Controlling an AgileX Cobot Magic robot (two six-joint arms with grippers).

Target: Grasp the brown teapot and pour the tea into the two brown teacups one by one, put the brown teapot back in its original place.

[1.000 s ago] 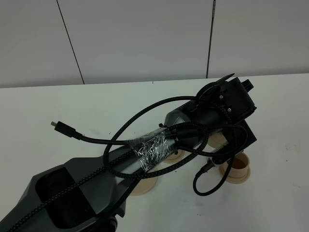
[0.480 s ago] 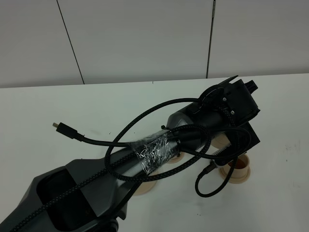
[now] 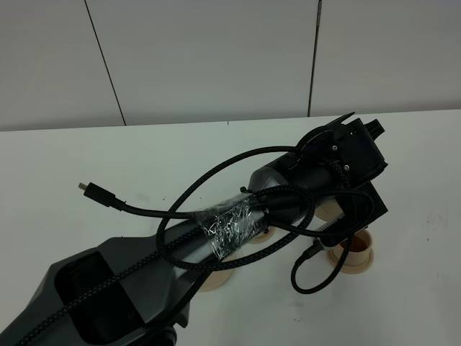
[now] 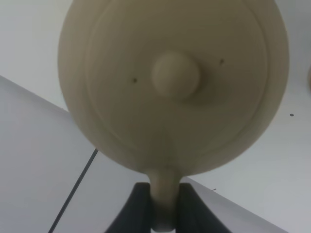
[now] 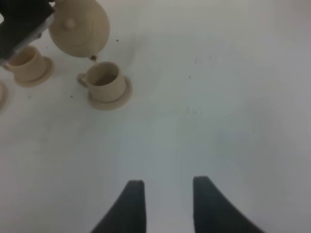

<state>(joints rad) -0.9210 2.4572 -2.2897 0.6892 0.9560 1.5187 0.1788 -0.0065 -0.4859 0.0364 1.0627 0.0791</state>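
Observation:
The brown teapot point(image 4: 170, 82) fills the left wrist view lid-on, and my left gripper point(image 4: 164, 196) is shut on its loop handle. In the right wrist view the teapot point(image 5: 77, 26) hangs tilted, with its spout just above one brown teacup point(image 5: 104, 80) that stands on its small saucer and holds dark liquid. The second teacup point(image 5: 26, 60) sits on its saucer beside it. From above, my left arm point(image 3: 288, 187) covers the teapot; the teacup point(image 3: 353, 249) shows below the wrist. The wide saucer point(image 3: 215, 280) peeks out under the arm. My right gripper point(image 5: 165, 189) is open over bare table.
A white table point(image 3: 144, 158) carries everything, with a light wall behind it. Black cables point(image 3: 216, 173) loop around the left arm, and a loose plug end point(image 3: 86, 187) sticks out to the left. White tabletop point(image 5: 218, 97) lies beyond the right gripper.
A second ago the left wrist shifted slightly right, over the right-hand teacup. Since half a second ago it has held still. The right gripper stays open.

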